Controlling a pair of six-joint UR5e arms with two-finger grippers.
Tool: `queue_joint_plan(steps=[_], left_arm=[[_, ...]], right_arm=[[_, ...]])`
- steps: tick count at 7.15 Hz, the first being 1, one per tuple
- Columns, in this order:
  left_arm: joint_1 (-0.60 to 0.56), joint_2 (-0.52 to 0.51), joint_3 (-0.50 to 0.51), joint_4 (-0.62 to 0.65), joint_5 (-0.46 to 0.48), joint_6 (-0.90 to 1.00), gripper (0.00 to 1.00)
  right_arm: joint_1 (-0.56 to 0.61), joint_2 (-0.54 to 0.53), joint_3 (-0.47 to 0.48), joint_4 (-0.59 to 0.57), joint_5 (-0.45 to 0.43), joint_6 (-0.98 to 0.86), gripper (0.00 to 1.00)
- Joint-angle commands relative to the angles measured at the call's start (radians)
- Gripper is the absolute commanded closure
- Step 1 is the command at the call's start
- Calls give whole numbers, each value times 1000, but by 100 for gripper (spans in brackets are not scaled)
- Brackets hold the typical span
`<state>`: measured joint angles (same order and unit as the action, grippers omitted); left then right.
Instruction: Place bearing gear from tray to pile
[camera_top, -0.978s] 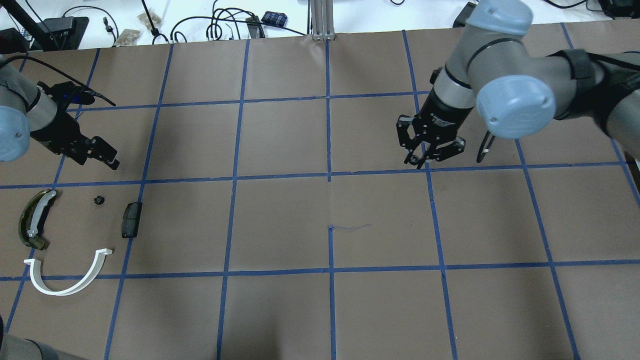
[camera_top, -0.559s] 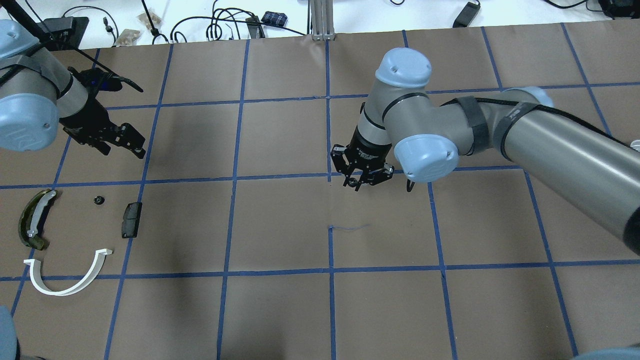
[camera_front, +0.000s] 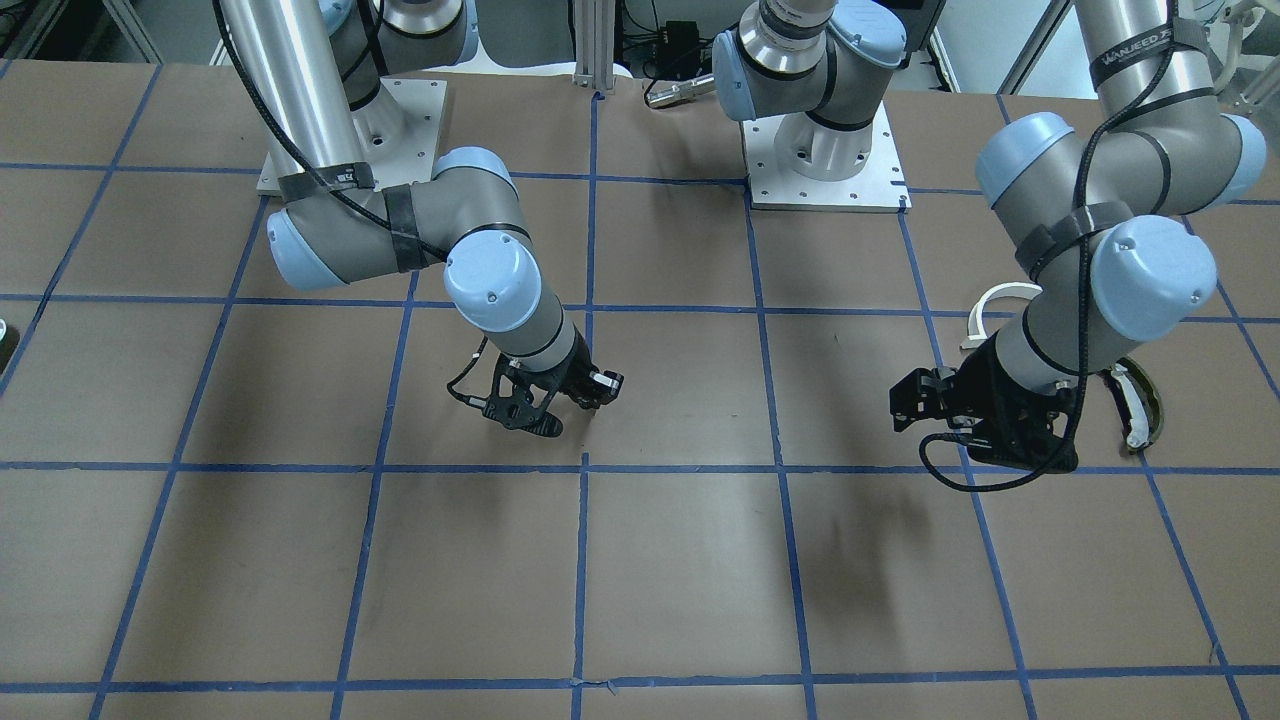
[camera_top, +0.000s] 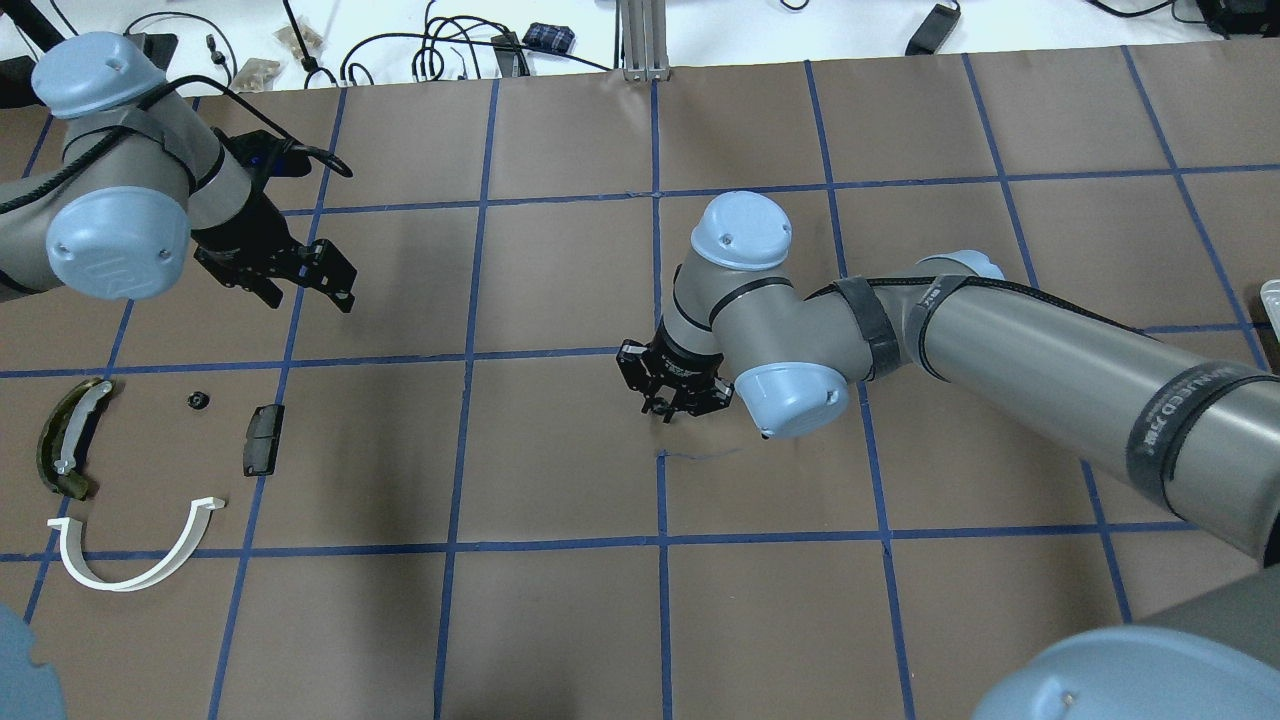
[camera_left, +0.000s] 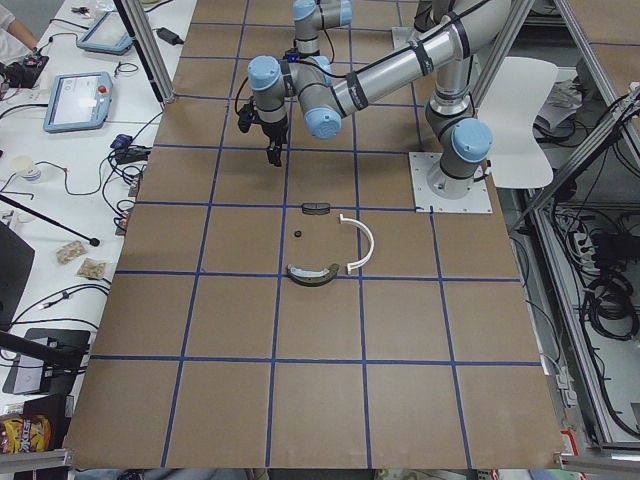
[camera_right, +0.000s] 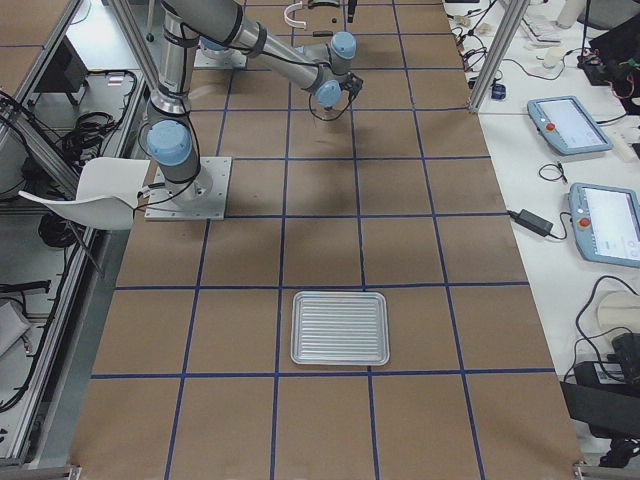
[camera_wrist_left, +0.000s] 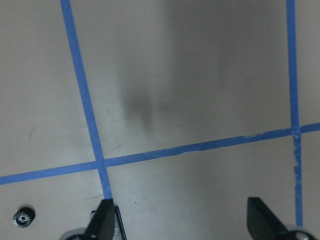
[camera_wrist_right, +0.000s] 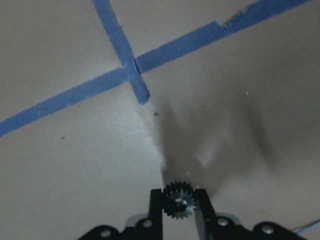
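Right gripper (camera_wrist_right: 178, 199) clamped on bearing gear (camera_wrist_right: 176, 206), well apart at 3 o'clock of the pile (camera_top: 263, 440) in overhead view. Left gripper (camera_top: 308, 288) fingers spread, at pile's 1 o'clock.

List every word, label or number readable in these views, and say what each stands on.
"WANJEED", then marks I cannot make out: white print on the left arm's black strap, front-facing view.
White print on the right arm's black strap, overhead view: too blurred to read.
The teach pendant screens, right side view: too small to read.
The bearing gear and the tray show no text.
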<state>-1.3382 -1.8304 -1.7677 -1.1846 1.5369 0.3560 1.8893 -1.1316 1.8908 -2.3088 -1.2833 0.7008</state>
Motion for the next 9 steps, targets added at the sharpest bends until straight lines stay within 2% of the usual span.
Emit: queue_joint_plan(steps=[1,3,4,5,7,8,9], left_arm=[[-91,16,-3,-56,-3,-168,0],[-136,26,-7,-79,-90,-280,0],[-209,10,-7,-67,-93,-358,0],[-304,-6,-6,-55,-87,-462,0],[-445,-47,-6,26,-75,-686,0],[-493,-85,-6,93,-55,-786,0],[-559,-125,-7,235,-58,-962,0]], right_arm=[[5,1,-2,-44,-2,-9,0],[-33,-63,-21,-34,-10,-20,0],[-83,-133,-28,33,-13,-47,0],[-170,-198,-33,178,-20,-220,0],[-322,-336,-76,406,-57,-381,0],[-352,-403,-105,508,-76,-395,0],[-352,-460,-142,619,-162,-432,0]])
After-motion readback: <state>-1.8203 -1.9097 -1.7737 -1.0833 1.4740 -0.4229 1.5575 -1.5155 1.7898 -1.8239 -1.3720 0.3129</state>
